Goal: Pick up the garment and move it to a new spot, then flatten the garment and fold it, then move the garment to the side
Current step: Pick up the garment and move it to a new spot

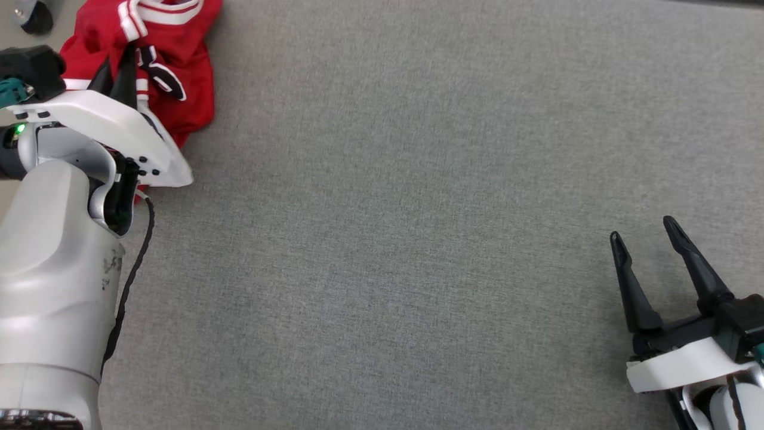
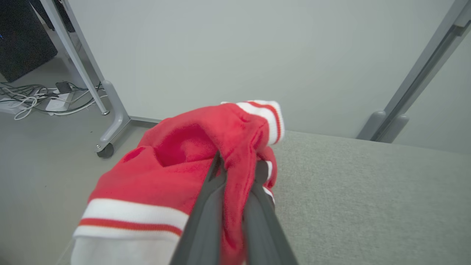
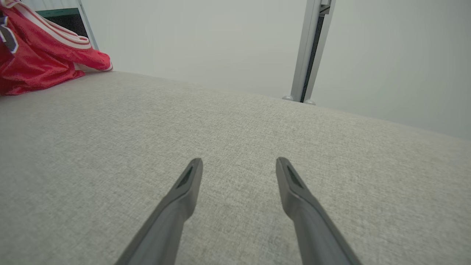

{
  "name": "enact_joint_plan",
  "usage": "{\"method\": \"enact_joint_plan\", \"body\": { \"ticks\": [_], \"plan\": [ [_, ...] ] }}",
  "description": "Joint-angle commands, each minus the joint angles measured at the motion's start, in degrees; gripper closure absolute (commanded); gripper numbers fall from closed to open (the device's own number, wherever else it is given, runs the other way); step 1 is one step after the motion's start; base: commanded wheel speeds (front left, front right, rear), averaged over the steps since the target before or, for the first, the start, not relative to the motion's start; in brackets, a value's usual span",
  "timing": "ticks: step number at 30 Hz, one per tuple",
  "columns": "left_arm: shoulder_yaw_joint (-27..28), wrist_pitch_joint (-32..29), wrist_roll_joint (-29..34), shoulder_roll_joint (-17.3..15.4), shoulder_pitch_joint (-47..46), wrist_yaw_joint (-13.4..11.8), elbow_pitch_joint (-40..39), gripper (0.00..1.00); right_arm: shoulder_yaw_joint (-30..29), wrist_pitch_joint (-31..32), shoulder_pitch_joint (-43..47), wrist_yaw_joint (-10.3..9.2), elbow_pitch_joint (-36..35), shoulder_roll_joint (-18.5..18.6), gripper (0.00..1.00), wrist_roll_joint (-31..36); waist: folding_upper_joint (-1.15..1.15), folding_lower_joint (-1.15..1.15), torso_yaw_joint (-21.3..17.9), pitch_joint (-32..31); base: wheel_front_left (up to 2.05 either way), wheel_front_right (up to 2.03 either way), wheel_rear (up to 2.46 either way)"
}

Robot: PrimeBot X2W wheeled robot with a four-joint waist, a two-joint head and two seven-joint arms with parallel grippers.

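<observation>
The grey cloth-covered worktop [image 1: 418,239] stretches from the far left corner to the near right. The red garment [image 1: 179,89], trimmed in white and red bands, lies bunched at that far left corner by the edge. It is too crumpled to show a long axis. The left claw [image 1: 114,74] is right on it, its fingers pressed nearly together and pinching a raised fold of red cloth between them. The right claw [image 1: 641,230] sits at the near right with its fingers spread and nothing held, well apart from the garment. The carry falls to the left arm, I judge, and the new spot lies to its right, toward the middle of the worktop.
</observation>
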State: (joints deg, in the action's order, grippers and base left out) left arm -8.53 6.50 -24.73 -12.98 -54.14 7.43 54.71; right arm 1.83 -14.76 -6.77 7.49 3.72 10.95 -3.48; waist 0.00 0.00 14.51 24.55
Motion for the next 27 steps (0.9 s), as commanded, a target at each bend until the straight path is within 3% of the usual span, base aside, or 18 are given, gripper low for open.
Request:
{"method": "enact_joint_plan", "body": {
  "ticks": [1,6,9,14,17,22,27],
  "plan": [
    [-1.3,-0.7,-1.1,-0.5,1.3,0.0,-2.8,1.00,-0.2,-0.5,0.5,0.00,0.4,-0.7,0.00,-0.3,0.00,0.00,-1.7,-4.8,0.00,0.00,0.00],
    [-6.6,-6.6,-5.6,-3.1,7.3,0.0,-21.7,1.00,-0.1,-0.5,2.6,0.00,0.7,-3.9,0.00,-0.9,0.00,0.00,-4.9,-10.1,0.00,0.00,0.00],
    [-7.7,-13.4,-8.8,-5.5,13.5,0.0,-36.2,1.00,-0.3,-0.5,3.5,0.00,0.6,-5.2,0.00,-1.3,0.00,0.00,-7.5,-12.0,0.00,0.00,0.00],
    [-9.3,-24.9,-11.4,-7.8,23.4,-4.1,-60.2,1.00,-0.4,-0.5,4.2,0.00,0.2,-6.6,0.00,-1.7,0.00,0.00,-11.8,-12.7,0.00,0.00,0.00],
    [-11.9,-29.3,-12.3,-7.1,27.3,-6.0,-69.8,1.00,-0.1,-0.5,4.1,0.00,0.2,-7.1,0.00,-2.1,0.00,0.00,-14.7,-12.2,0.00,0.00,0.00],
    [-18.3,-32.9,-12.7,-3.7,30.6,-7.2,-75.3,1.00,-0.4,-0.5,4.4,0.00,0.5,-7.7,0.00,-2.5,0.00,0.00,-18.7,-11.7,0.00,0.00,0.00],
    [-23.3,-33.6,-13.7,0.1,33.0,-7.5,-66.9,1.00,0.1,-0.5,4.0,0.00,0.6,-7.9,0.00,-2.8,0.00,0.00,-22.4,-11.0,0.00,0.00,0.00]
  ]
}}
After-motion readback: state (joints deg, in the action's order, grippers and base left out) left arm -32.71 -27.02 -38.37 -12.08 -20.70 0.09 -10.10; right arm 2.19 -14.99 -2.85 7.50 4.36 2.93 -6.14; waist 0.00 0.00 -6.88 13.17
